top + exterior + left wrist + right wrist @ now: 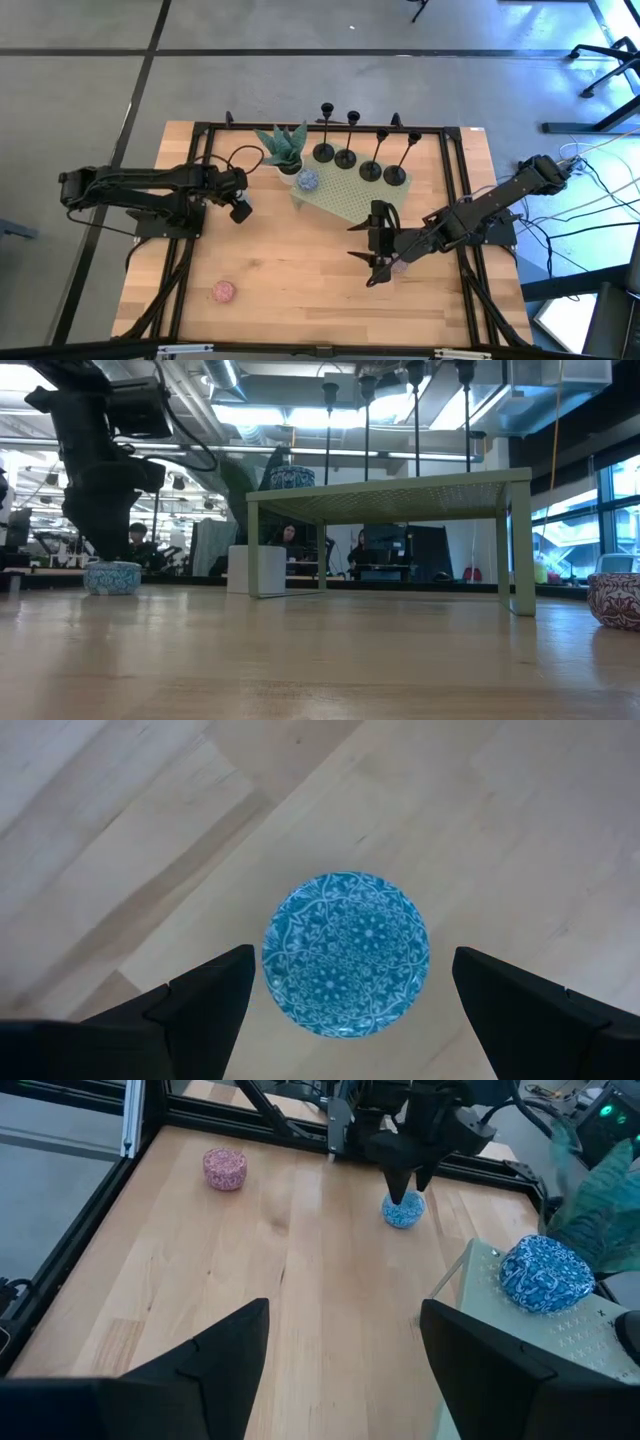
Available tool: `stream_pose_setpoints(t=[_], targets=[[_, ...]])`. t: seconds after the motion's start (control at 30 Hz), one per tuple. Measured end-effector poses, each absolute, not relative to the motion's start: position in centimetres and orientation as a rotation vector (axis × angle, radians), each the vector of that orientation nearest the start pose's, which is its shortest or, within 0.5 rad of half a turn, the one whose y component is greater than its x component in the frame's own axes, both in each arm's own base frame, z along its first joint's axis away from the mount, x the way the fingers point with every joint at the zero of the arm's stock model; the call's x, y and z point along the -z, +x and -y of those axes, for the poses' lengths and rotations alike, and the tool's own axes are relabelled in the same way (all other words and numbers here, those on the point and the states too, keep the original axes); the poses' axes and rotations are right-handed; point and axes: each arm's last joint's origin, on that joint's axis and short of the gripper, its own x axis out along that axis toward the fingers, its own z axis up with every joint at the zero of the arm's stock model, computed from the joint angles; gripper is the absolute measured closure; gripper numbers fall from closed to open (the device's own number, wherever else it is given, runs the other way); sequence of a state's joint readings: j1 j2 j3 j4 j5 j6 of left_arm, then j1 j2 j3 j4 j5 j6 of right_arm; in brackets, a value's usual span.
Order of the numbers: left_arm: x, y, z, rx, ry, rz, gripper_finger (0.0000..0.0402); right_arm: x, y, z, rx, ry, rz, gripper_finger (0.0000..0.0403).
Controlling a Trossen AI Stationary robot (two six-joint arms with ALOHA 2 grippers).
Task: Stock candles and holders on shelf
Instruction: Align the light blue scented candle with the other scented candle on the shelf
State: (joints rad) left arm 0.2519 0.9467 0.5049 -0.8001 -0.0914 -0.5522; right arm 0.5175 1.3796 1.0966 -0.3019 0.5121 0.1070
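A bluish candle (pixel 346 956) lies flat on the wooden table under my left gripper (pixel 352 955). The gripper is open and points down, with one finger on either side of the candle and a small gap at each. This shows too in the right wrist view (pixel 404 1208) and low view (pixel 112 577). A second bluish candle (pixel 308 180) lies on the pale green shelf (pixel 350 198). Four black holders (pixel 346 157) stand along the shelf's far edge. One pink candle (pixel 222 291) lies near the front left, another (pixel 399 266) beside my right gripper (pixel 372 265), which is open above the table.
A potted green plant (pixel 282 146) stands at the shelf's far left corner. The black frame rails (pixel 200 170) run along the table's sides. People sit in the room behind the table (pixel 290 540). Bare wood (pixel 300 290) lies between the two pink candles.
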Motion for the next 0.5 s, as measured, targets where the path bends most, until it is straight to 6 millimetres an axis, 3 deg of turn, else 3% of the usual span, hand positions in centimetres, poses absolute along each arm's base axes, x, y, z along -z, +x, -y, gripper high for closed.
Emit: stream_pose_setpoints(t=[0.5], targets=[[-17.44,14.10,-3.88,-0.633,-0.583,-1.101,0.0064,-30.05,26.73,-13.55,0.023,-0.183,-0.508,0.0139]])
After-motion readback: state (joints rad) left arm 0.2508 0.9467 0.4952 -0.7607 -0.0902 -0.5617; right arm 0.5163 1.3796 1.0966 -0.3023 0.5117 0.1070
